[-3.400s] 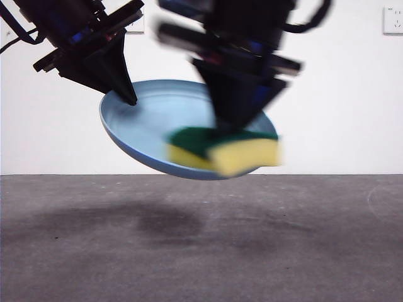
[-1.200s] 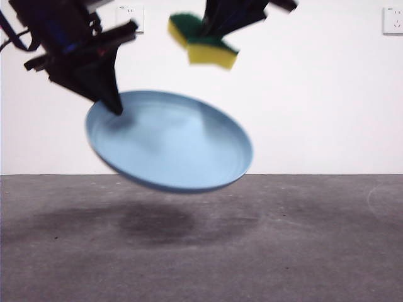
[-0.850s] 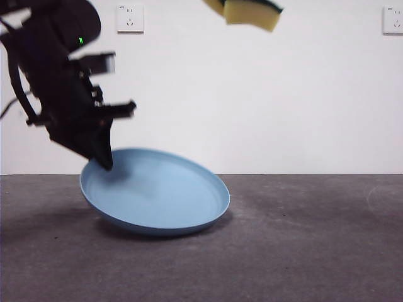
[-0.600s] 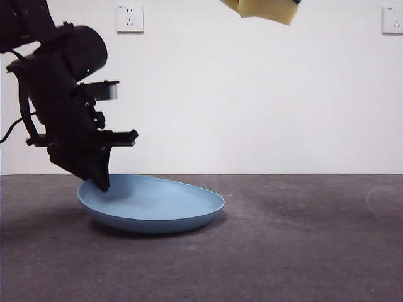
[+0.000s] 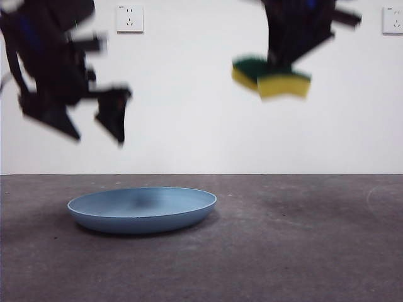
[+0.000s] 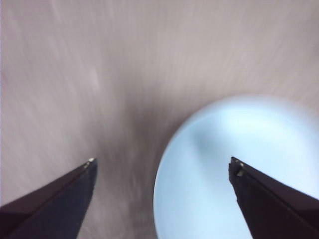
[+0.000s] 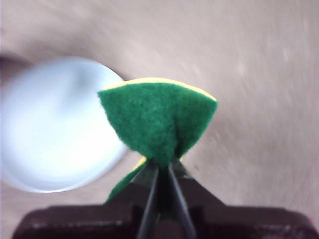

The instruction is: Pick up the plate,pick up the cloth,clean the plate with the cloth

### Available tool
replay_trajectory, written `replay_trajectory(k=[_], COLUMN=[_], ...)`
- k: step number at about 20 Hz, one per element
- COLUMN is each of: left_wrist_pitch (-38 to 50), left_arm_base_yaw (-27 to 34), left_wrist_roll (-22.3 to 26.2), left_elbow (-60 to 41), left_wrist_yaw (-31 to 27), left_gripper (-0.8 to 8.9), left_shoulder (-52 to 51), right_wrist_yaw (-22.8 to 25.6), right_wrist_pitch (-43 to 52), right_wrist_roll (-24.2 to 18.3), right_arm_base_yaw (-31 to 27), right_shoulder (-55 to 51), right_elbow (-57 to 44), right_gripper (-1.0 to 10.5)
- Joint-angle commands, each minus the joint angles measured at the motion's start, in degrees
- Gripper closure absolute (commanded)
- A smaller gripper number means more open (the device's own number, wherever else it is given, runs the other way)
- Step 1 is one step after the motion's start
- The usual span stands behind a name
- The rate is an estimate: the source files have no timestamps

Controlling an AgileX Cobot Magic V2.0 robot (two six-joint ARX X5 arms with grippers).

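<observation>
now plate (image 5: 141, 210) lying bare, cloth (image 5: 271, 78) aloft

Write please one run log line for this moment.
plate: flat on table, released | left gripper: open, above plate | right gripper: shut on sponge, held high

It looks like a robot test lab, not a home. A bare grey tabletop (image 5: 283, 251) meets a plain white wall (image 5: 201, 113) carrying only two wall sockets (image 5: 130, 18).
</observation>
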Motion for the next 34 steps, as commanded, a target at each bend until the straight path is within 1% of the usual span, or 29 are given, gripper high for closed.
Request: replay_trajectory(k=[1, 4, 7, 9, 10, 12, 13, 15, 16, 25, 27, 30, 31, 32, 33, 34], left_wrist_pitch=[-0.1, -2.2, -5.4, -7.2, -8.0, -9.7, -10.4, -10.7, -10.7, -11.9, -12.0, -12.2, -12.3, -12.7, -13.1, -13.8], left_arm_base_yaw=[-0.6, -0.6, -0.6, -0.6, -0.6, -0.6, -0.6, -0.6, -0.6, -0.6, -0.6, -0.6, -0.6, -0.6, -0.6, -0.6], left_wrist_roll=[0.2, -1.2, -1.3, -1.3, -1.3, -1.3, -1.3, -1.3, -1.3, -1.3, -1.3, -1.3, -1.3, -1.3, -1.2, -1.0], left_elbow=[-0.2, -0.2, -0.2, -0.2, -0.2, -0.2, -0.2, -0.2, -0.2, -0.2, -0.2, -0.2, -0.2, -0.2, -0.2, -0.2], left_wrist_yaw=[0.1, 0.3, 0.3, 0.3, 0.3, 0.3, 0.2, 0.2, 0.2, 0.0, 0.1, -0.1, -0.1, -0.1, 0.1, 0.1], left_gripper=[3.75, 3.75, 3.75, 3.75, 3.75, 3.75, 3.75, 3.75, 3.75, 3.75, 3.77, 3.78, 3.88, 4.64, 5.71, 7.22], left_shoulder=[-6.4, -14.8, -20.6, -22.4, -22.7, -22.7, -22.7, -22.7, -22.7, -22.7, -22.7, -22.7, -22.7, -22.7, -22.7, -22.7], right_wrist_yaw=[-0.1, -0.7, -5.2, -6.0, -5.9, -5.9, -5.9, -5.7, -5.7, -5.7, -5.8, -6.1, -6.1, -6.1, -6.1, -6.1], right_wrist_pitch=[0.9, 1.4, 1.5, 1.5, 1.4, 1.5, 1.9, 1.9, 2.0, 1.9, 1.4, 0.8, 0.4, -0.1, -0.5, -0.7], right_wrist_roll=[2.5, 5.6, 5.7, 6.1, 6.1, 6.1, 6.1, 6.1, 6.1, 6.1, 6.1, 4.3, 4.3, 4.3, 4.3, 4.3], right_arm_base_yaw=[-2.1, -4.4, -5.8, -6.2, -6.3, -6.4, -6.4, -6.7, -6.9, -7.0, -7.0, -6.9, -6.8, -6.8, -6.9, -6.9], right_shoulder=[6.1, 14.2, 20.1, 22.5, 23.2, 23.4, 23.4, 23.4, 23.4, 21.9, 19.2, 12.9, 10.4, 7.8, 5.4, 2.6], right_elbow=[-0.6, -0.6, -0.6, -0.6, -0.6, -0.6, -0.6, -0.6, -0.6, -0.6, -0.6, -0.6, -0.6, -0.6, -0.6, -0.6], right_gripper=[9.6, 9.4, 9.4, 9.3, 8.8, 7.1, 6.1, 5.1, 4.9, 5.0, 5.1, 5.1, 5.5, 6.6, 7.7, 8.6])
